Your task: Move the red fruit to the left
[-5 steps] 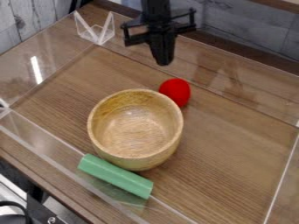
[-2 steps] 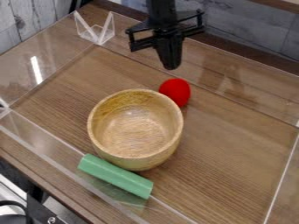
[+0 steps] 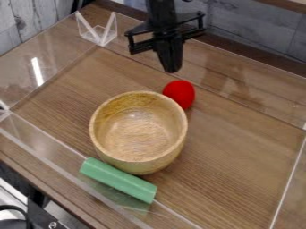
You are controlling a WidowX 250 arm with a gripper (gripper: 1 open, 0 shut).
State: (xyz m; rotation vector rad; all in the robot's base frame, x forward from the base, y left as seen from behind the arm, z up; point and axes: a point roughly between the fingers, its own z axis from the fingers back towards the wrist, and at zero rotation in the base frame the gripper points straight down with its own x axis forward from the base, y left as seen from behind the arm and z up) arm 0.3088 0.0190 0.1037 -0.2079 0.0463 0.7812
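Observation:
The red fruit (image 3: 180, 92) is a small bright-red ball resting on the wooden table just behind the right rim of the wooden bowl (image 3: 140, 131). My gripper (image 3: 171, 64) hangs above and slightly left of the fruit, clear of it, its black fingers pressed together and shut on nothing. No leaf or stem shows on the fruit from this angle.
A long green block (image 3: 118, 179) lies in front of the bowl near the front edge. Clear acrylic walls (image 3: 48, 67) ring the table surface, with a folded clear piece (image 3: 96, 29) at the back left.
The gripper has shifted slightly right and a little lower over the last second, then edged back left. The fruit, bowl and block have not moved.

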